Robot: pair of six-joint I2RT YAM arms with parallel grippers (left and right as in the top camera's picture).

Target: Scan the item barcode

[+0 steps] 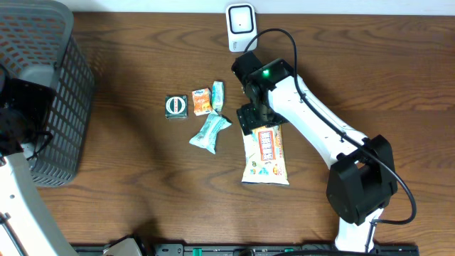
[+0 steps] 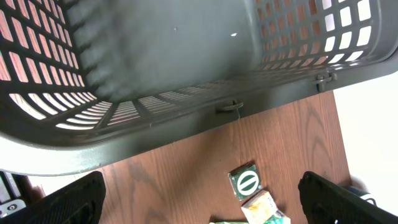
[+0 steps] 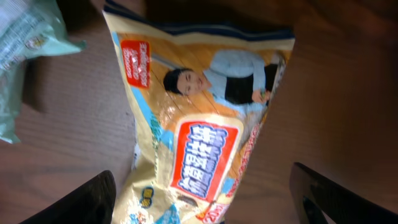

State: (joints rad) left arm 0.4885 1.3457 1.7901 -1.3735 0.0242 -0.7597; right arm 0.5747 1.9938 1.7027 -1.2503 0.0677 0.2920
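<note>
Yellow snack bag point(image 1: 265, 158) lies flat on the table point(image 1: 142, 192), directly under the right gripper point(image 1: 250, 117), whose jaws are spread and pinch nothing. Teal packet point(image 1: 211, 131) sits just to its left, white scanner point(image 1: 240, 25) beyond it. Left gripper point(image 2: 202, 205) spread wide, basket point(image 2: 155, 93) just ahead.

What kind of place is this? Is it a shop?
Probably a pretend shop checkout, set up on a wooden table: there's a white barcode scanner, a grey shopping basket and some snack packets.
</note>
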